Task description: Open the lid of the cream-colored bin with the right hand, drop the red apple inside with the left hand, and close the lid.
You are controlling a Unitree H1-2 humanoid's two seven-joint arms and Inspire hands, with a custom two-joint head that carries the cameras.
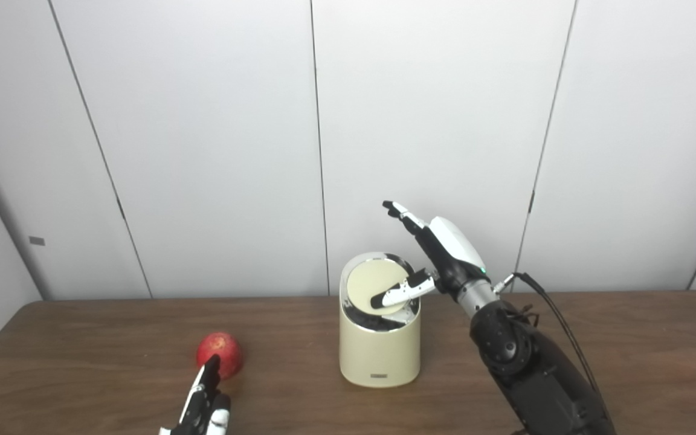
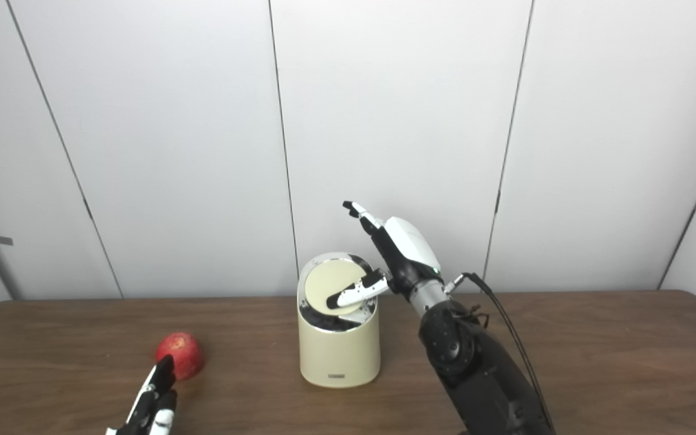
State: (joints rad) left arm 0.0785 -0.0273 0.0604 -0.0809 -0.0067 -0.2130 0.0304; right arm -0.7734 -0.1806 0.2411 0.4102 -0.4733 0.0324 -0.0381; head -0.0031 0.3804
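The red apple [image 1: 220, 354] sat on the wooden table [image 1: 626, 338], left of the cream-colored bin [image 1: 379, 353] and apart from it. The left hand [image 1: 204, 405] lay just before the apple, fingers stretched toward it, holding nothing. The bin's round lid [image 1: 372, 284] was shut, flush in its shiny rim. The right hand [image 1: 438, 254] was spread wide, its thumb [image 1: 399, 294] on the lid.
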